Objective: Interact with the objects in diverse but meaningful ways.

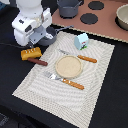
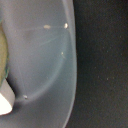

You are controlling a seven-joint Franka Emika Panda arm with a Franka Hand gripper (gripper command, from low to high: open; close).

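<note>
The placemat [image 1: 75, 67] looks laid like a table setting: a plate [image 1: 68, 66] at its centre, a knife [image 1: 80, 57] just beyond the plate and a fork [image 1: 64, 80] on its near side. The carton [image 1: 81, 41] stands upright at the placemat's far edge. The bread loaf [image 1: 30, 53] and sausage [image 1: 38, 62] lie touching, the loaf on the dark tabletop [image 1: 12, 70] and the sausage partly on the placemat's edge at the exterior view's left. The saucepan [image 1: 68, 7] sits beyond the placemat. The arm [image 1: 31, 25] hangs bent over that far corner; whether its gripper is open or closed cannot be told.
</note>
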